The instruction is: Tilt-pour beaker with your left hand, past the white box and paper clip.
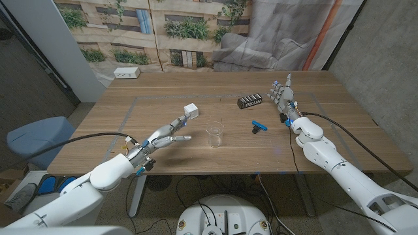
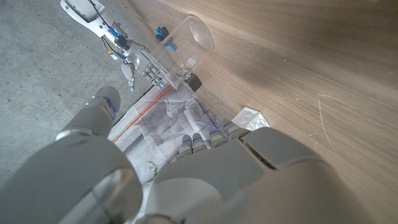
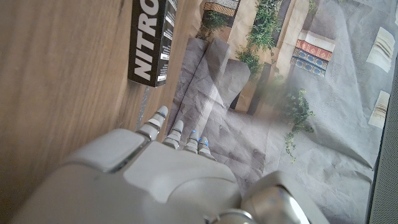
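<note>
A clear glass beaker (image 1: 213,134) (image 2: 186,46) stands upright near the middle of the table. My left hand (image 1: 166,134) (image 2: 205,168) reaches toward it from its left, fingers spread and holding nothing, a short gap away. A small white box (image 1: 191,109) (image 2: 252,117) sits just behind the left hand's fingers. A blue paper clip (image 1: 259,126) (image 2: 163,32) lies to the right of the beaker. My right hand (image 1: 285,98) (image 2: 134,56) (image 3: 161,168) stands at the right with fingers extended and nothing in it.
A black box marked NITRO (image 1: 249,101) (image 3: 152,40) (image 2: 194,81) lies behind the clip, close to the right hand. A white power strip (image 1: 127,73) sits at the table's far left corner. A blue chair (image 1: 39,137) stands off the table's left side.
</note>
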`<state>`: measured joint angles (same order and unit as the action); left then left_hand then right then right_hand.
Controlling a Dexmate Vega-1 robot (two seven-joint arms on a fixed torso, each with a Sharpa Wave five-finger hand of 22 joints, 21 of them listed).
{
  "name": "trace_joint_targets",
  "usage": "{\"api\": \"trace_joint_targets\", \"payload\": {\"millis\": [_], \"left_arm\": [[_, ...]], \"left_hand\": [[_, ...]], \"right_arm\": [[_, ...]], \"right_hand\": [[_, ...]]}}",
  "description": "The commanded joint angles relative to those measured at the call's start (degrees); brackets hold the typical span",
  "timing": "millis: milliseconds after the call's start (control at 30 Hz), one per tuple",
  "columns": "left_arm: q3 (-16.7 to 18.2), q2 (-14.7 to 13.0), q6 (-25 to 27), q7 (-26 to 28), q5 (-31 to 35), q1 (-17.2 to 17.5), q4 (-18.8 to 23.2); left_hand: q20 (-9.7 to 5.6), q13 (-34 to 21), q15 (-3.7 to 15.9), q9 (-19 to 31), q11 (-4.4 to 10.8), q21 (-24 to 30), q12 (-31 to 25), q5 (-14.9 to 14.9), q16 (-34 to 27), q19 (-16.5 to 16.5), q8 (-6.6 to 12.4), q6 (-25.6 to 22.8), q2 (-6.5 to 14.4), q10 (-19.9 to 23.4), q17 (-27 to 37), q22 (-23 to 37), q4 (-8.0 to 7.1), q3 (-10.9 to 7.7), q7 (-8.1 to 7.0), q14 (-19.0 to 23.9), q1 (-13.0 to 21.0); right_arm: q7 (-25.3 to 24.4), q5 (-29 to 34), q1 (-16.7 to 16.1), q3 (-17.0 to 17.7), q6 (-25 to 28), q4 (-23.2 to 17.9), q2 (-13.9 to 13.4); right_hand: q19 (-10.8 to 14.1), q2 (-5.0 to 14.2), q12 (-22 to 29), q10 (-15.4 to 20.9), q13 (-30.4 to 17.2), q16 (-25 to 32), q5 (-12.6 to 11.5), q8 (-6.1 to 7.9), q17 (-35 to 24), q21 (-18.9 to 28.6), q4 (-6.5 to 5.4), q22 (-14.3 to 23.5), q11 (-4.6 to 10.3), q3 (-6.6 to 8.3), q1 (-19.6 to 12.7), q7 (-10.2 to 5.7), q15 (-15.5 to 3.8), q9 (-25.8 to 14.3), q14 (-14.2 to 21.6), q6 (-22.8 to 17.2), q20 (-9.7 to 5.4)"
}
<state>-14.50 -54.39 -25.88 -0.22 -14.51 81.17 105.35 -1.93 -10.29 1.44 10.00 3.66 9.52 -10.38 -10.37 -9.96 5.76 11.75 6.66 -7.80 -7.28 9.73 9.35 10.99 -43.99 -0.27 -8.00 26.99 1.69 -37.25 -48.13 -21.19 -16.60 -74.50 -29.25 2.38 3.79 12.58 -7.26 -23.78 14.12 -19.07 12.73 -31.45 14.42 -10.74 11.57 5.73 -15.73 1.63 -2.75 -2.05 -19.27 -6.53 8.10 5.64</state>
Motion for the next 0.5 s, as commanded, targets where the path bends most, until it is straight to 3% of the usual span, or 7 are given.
{"api": "trace_joint_targets", "payload": {"millis": [33,500], "left_arm": [[-0.6,2.4,3.4,5.7,3.3,3.6,2.3],[-2.8,5.4,6.2,9.6,5.4,5.0,5.3]], "left_hand": [[-4.42,-0.2,-0.37,0.3,-0.75,0.1,-0.3,-0.2,-0.1,1.1,0.19,0.4,-0.6,-0.4,0.2,0.2,-0.16,0.19,0.63,-0.8,0.7],[-4.22,-0.3,-0.66,0.3,-0.75,0.4,-0.5,-0.2,-0.2,1.7,0.44,0.2,-1.1,-0.3,0.2,0.2,-0.22,0.47,0.93,-1.0,1.2]], "right_arm": [[0.0,0.0,0.0,0.0,0.0,0.0,0.0],[0.0,0.0,0.0,0.0,0.0,0.1,0.0]], "right_hand": [[0.1,4.91,0.4,-0.5,-0.3,0.2,-0.3,0.31,-0.3,0.4,-0.06,0.3,-0.16,-0.32,-0.4,-0.04,-1.12,-0.1,-0.3,0.3,0.37],[0.1,4.91,0.4,-0.5,-0.3,0.2,-0.3,0.31,-0.3,0.4,-0.06,0.3,-0.16,-0.32,-0.4,-0.04,-1.12,-0.1,-0.3,0.3,0.37]]}}
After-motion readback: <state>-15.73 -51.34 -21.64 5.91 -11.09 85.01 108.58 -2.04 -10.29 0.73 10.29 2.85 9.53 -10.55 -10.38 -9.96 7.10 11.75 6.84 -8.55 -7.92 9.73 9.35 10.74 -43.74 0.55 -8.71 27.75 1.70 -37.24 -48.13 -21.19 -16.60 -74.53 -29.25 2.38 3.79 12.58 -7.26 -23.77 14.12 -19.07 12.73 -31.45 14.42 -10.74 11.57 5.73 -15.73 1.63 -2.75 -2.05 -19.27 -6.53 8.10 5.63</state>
